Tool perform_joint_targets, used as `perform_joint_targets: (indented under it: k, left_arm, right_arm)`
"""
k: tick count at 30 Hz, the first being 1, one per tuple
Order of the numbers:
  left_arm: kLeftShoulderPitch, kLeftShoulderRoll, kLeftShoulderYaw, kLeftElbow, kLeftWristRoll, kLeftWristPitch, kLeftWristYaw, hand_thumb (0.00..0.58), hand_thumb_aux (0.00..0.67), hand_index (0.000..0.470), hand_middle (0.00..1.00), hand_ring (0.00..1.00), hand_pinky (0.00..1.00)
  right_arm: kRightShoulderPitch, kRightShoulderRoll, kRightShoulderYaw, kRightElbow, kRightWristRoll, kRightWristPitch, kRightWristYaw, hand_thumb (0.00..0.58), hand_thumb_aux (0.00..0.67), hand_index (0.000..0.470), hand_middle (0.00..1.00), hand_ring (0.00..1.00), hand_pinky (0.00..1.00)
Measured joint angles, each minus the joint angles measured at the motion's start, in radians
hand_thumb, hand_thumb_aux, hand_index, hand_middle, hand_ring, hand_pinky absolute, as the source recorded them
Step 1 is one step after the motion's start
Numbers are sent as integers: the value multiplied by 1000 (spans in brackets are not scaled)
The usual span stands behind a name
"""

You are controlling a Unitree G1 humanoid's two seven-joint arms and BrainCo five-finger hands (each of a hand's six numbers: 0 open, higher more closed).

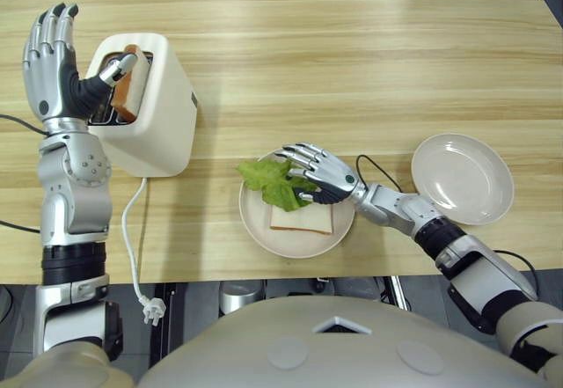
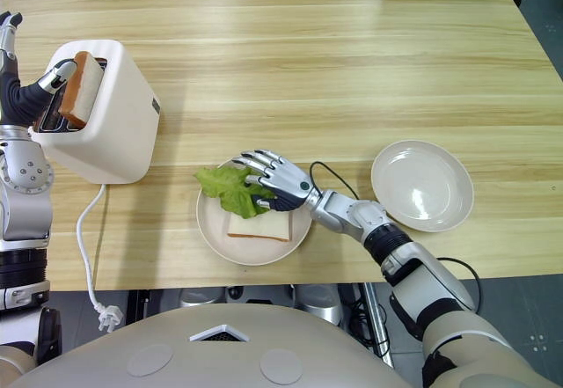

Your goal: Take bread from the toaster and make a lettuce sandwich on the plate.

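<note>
A white toaster (image 1: 163, 115) stands at the left with a bread slice (image 1: 130, 84) sticking up out of its slot. My left hand (image 1: 54, 54) is about level beside the toaster, fingers stretched forward and thumb hovering above the slice. On the beige plate (image 1: 295, 245) near the front edge lies a second bread slice (image 1: 303, 221). A green lettuce leaf (image 1: 268, 181) rests on it and hangs over the plate's left rim. My right hand (image 1: 324, 172) lies over the lettuce with fingers spread and barely curled, thumb at the leaf's edge.
An empty beige plate (image 1: 462, 177) sits at the right. The toaster's white cord (image 1: 132, 230) runs off the front edge with its plug (image 1: 151, 311) hanging below. A thin black cable (image 1: 374, 170) loops beside my right wrist. Bare wooden tabletop (image 1: 352, 54) stretches behind.
</note>
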Motion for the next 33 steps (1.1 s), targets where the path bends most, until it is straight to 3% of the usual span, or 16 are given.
perform_joint_targets:
  k: [5,18,33]
  left_arm:
    - [0,0,0,0,0,0,-1,0,0,0,0,0,0]
    - [-3,-12,-8,2,0,0,-3,0,0,0,0,0,0]
    - [-3,-13,-8,13,0,0,-7,0,0,0,0,0,0]
  right_arm:
    - [22,-17,-14,-18,15,3,5,523,460,316,0,0,0]
    - [57,-41,-74,-46,69,7,29,550,518,355,0,0,0]
    - [50,-8,-114,2,157,15,113,545,504,346,0,0,0]
